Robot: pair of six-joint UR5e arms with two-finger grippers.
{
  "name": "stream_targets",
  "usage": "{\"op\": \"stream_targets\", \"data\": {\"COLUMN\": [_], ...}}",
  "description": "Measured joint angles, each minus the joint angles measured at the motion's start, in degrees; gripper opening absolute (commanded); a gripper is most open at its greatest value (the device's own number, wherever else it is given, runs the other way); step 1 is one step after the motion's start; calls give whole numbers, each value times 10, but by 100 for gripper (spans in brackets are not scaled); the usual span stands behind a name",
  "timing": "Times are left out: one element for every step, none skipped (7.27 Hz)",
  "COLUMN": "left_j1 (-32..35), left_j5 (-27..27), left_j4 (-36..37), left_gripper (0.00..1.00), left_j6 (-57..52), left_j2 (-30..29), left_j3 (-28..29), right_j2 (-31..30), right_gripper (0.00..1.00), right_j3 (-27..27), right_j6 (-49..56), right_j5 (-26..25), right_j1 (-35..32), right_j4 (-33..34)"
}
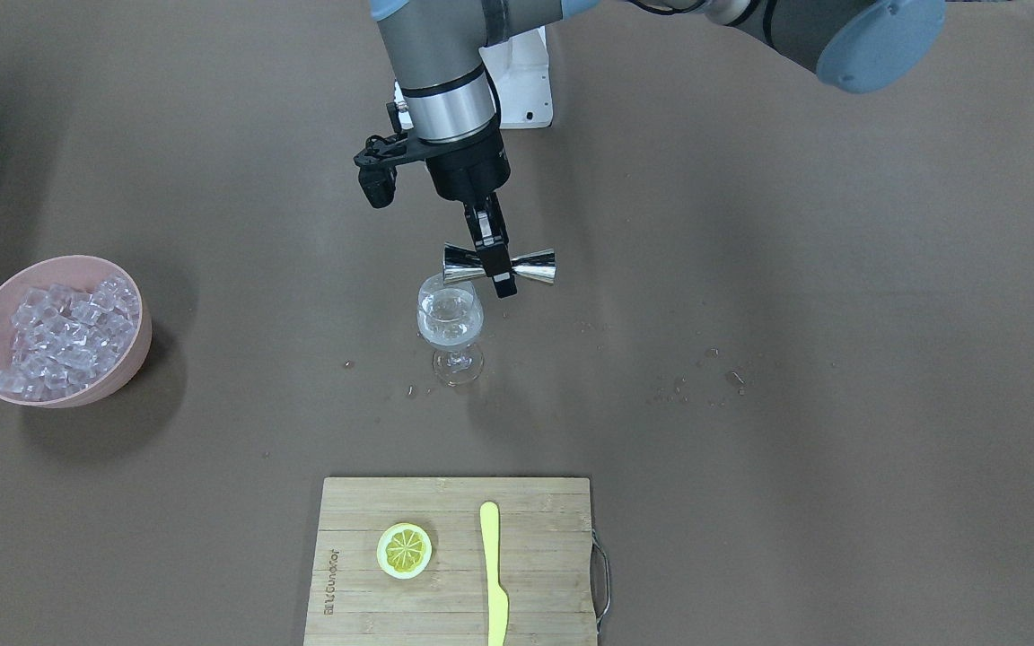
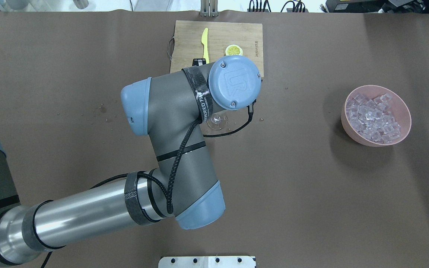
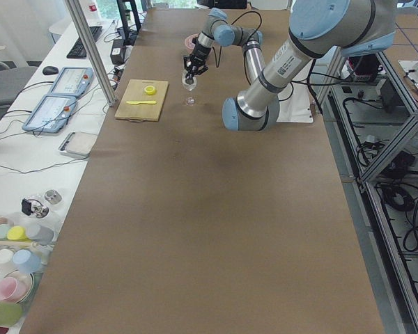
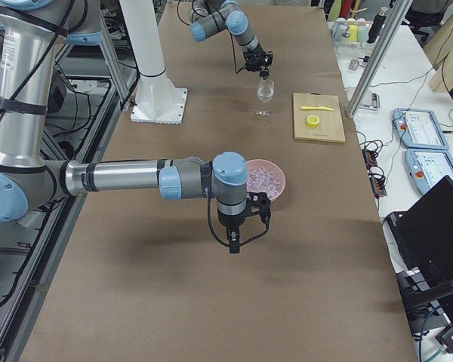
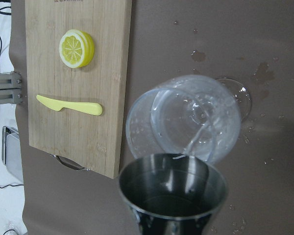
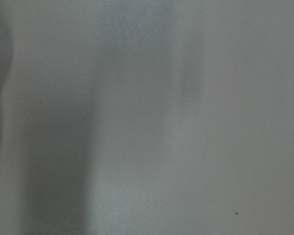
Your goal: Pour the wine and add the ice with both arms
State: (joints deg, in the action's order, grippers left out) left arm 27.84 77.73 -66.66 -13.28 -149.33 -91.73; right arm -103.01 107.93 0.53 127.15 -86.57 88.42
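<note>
While horizontal, shiny jigger (image 1: 531, 266); clear wine (image 1: 450, 336).

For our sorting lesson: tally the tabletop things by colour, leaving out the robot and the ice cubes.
Yellow: 2 (lemon slice, knife)
Pink: 1 (bowl)
Silver: 1 (jigger)
Clear: 1 (wine glass)
Wooden: 1 (cutting board)
Total: 6

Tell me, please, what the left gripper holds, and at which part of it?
The left gripper holds the steel jigger by its narrow middle waist, with the jigger lying sideways over the wine glass.
</note>
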Motion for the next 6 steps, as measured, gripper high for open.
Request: {"op": "stream_targets", "data": {"left_j1": [0, 0, 0, 1, 3, 10], "left_j5": [0, 0, 2, 4, 6, 20], "left_j4": [3, 4, 2, 1, -5, -30], "left_gripper": [0, 0, 0, 0, 0, 0], "left_j6": [-1, -1, -3, -10, -20, -24], "left_j2": [-1, -2, 0, 2, 5, 14], "left_j3": [2, 1, -4, -15, -29, -39], "right_j2": [0, 0, 0, 0, 0, 0], "right_gripper": [100, 100, 100, 100, 100, 100], "right_j3": [0, 0, 0, 0, 0, 0], "right_j6": [0, 0, 0, 0, 0, 0], "right_j5": [0, 0, 0, 0, 0, 1], "right_j1": [0, 0, 0, 0, 0, 0], "right_j4": [0, 0, 0, 0, 0, 0]}}
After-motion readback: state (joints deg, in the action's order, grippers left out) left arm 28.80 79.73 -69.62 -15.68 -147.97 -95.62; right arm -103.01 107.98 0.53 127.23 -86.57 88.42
